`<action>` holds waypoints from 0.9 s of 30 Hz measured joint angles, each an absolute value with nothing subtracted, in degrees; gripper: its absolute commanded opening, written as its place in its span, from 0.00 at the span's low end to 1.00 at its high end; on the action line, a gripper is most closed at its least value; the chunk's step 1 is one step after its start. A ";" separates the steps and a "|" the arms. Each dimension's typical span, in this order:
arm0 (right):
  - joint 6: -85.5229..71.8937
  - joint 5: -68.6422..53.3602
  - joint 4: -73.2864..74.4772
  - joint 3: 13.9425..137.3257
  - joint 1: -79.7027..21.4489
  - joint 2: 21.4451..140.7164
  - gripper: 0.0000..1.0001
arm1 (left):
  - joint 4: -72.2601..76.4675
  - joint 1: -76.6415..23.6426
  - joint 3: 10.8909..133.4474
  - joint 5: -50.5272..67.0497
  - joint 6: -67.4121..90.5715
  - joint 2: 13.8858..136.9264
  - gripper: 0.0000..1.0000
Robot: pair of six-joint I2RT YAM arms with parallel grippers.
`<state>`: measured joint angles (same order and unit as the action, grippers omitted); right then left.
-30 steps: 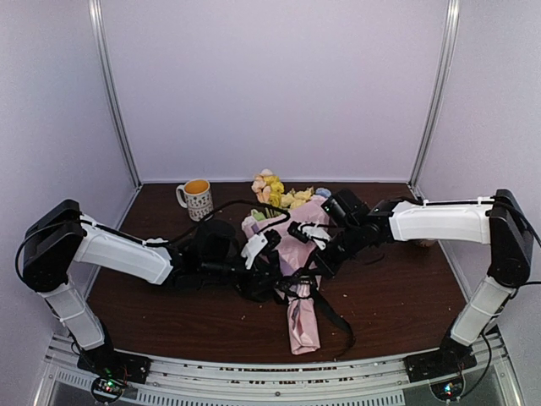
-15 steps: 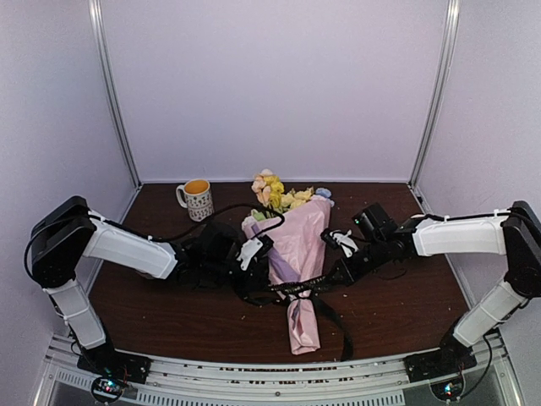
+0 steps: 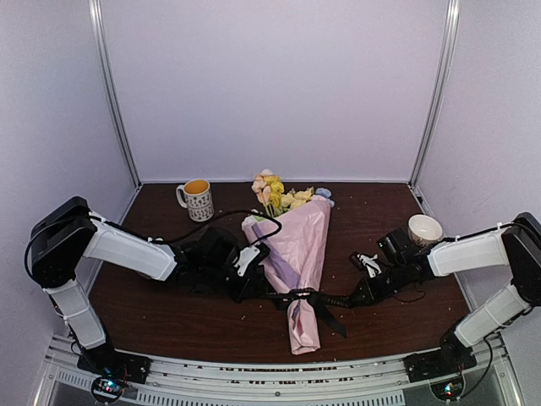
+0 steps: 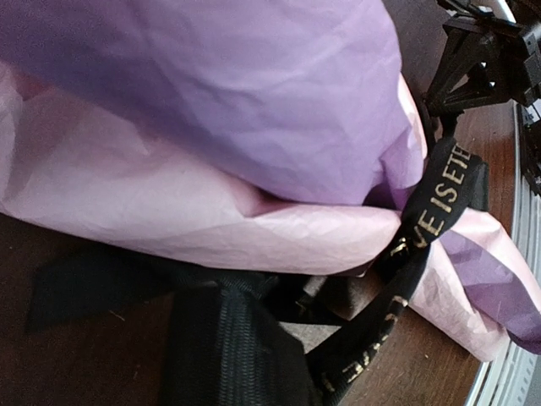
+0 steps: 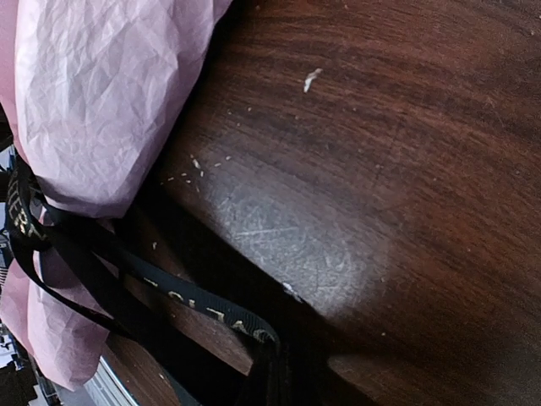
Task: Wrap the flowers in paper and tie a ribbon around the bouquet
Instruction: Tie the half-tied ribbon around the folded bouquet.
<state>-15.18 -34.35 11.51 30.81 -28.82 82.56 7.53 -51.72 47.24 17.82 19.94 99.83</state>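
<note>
One bouquet (image 3: 297, 249), a crinkled pink cone with yellow and peach blooms, is laid in the middle of the table (image 3: 397, 326), its tip near the front edge. The black ribbon (image 3: 304, 298) is cinched round its waist, with the ends pinched by the closed left gripper (image 3: 259, 291) and right gripper (image 3: 355, 298). The mug (image 3: 197, 200) and bowl (image 3: 424, 229) are set well apart from it.

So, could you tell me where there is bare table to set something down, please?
Bare table lies at the back between the bouquet and the bowl, and along the near edge beside the bouquet's tail. The middle is crowded: left hand and right hand hold the ribbon there.
</note>
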 measured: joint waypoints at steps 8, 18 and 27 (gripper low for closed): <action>-16.97 -37.21 9.02 29.30 -25.02 82.52 0.04 | 5.34 -51.51 47.11 17.82 19.99 99.96 0.00; -16.49 -36.51 11.38 31.62 -25.43 79.59 0.39 | 6.07 -51.03 47.13 21.69 19.40 101.03 0.00; -14.72 -32.69 8.95 34.28 -39.72 71.11 0.46 | 6.37 -51.03 47.13 23.44 18.98 101.08 0.00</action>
